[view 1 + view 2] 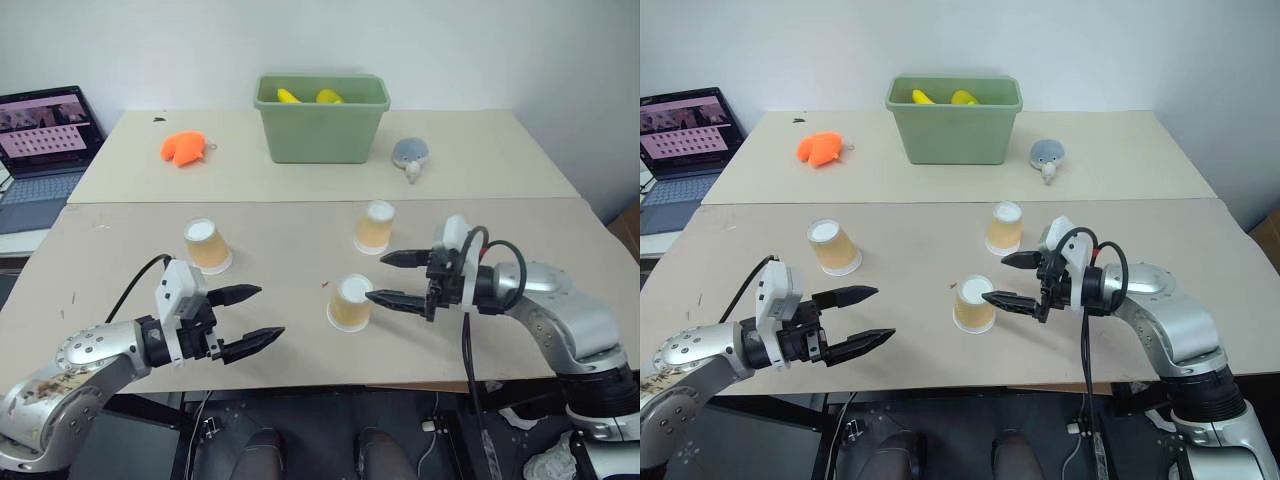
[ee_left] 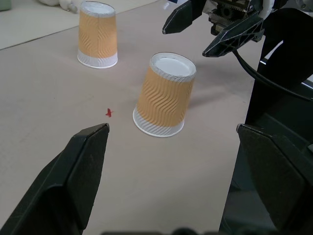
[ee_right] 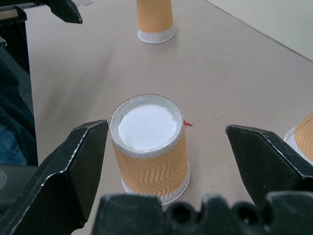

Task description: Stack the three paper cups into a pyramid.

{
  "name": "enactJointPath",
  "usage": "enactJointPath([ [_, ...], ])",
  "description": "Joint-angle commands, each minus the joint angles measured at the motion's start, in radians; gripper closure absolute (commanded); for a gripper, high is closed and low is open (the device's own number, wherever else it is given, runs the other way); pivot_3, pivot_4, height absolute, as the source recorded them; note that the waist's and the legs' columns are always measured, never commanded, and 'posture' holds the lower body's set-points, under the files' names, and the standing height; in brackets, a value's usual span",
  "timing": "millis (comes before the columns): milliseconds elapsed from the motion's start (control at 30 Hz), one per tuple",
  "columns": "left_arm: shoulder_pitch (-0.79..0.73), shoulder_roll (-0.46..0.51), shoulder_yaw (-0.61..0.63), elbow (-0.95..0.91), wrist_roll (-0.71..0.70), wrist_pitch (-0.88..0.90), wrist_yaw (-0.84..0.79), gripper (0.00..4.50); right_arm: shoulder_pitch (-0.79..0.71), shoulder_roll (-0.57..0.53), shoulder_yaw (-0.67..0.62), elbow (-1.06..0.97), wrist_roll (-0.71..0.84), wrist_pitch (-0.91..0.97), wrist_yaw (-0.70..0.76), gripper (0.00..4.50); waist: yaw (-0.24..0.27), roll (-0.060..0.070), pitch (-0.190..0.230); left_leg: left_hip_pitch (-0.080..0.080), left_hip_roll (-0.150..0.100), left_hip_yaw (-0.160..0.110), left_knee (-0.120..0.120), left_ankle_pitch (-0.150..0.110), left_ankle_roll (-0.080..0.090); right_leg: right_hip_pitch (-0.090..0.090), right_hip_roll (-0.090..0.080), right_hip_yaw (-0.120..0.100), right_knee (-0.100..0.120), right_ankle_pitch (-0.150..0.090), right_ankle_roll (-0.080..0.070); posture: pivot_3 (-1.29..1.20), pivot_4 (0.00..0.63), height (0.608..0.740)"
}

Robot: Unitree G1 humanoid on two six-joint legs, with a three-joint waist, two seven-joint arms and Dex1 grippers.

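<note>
Three paper cups stand upside down and apart on the tan table (image 1: pixel 130 330): one at the left (image 1: pixel 207 245), one at the back just right (image 1: pixel 376 227) of centre and one near the middle front (image 1: pixel 350 303). None rests on another, so no pyramid stands. My right gripper (image 1: pixel 376 278) is open and points left, its fingertips just right of the middle cup (image 3: pixel 149 142), which stands in front of the gap between the fingers. My left gripper (image 1: pixel 270 311) is open and empty, pointing right toward that same cup (image 2: pixel 164 95) from a hand's width away.
A green bin (image 1: pixel 322 130) holding yellow things stands at the back centre. An orange plush toy (image 1: pixel 183 148) lies to its left, a grey plush (image 1: pixel 410 155) to its right. A laptop (image 1: pixel 45 150) sits far left. A small red mark (image 1: pixel 325 284) is beside the middle cup.
</note>
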Motion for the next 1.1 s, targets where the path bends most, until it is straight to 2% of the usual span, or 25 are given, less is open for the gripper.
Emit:
enactJointPath([
  [33,0.001,0.005,0.012,-0.028,-0.002,-0.001,0.001,0.05,-0.002,-0.001,0.015,-0.014,-0.015,-0.048,0.046,0.00,-0.001,0.000,0.000,0.000,0.000,0.000,0.000,0.000,0.000,0.000,0.000,0.000,0.000,0.000,0.000,0.00,0.150,0.732],
  [300,-0.005,-0.002,0.020,-0.048,-0.018,0.011,0.036,0.05,-0.029,0.039,0.086,0.051,-0.105,-0.114,0.070,0.00,-0.002,0.000,0.000,0.000,0.000,0.000,0.000,0.000,0.000,0.000,0.000,0.000,0.000,0.000,0.000,0.00,0.150,0.732],
  [600,0.020,-0.002,0.031,-0.083,-0.032,0.027,0.068,0.05,-0.071,0.095,0.106,0.167,-0.179,-0.182,0.064,0.00,-0.003,0.000,0.000,0.000,0.000,0.000,0.000,0.000,0.000,0.000,0.000,0.000,0.000,0.000,0.000,0.00,0.150,0.732],
  [1100,0.034,0.001,0.021,-0.059,-0.012,0.014,0.066,0.05,-0.159,0.193,0.089,0.178,-0.179,-0.142,0.048,0.00,-0.005,0.000,0.000,0.001,0.000,0.000,0.000,0.000,0.000,0.000,0.000,0.000,0.001,0.000,0.000,0.00,0.150,0.732],
])
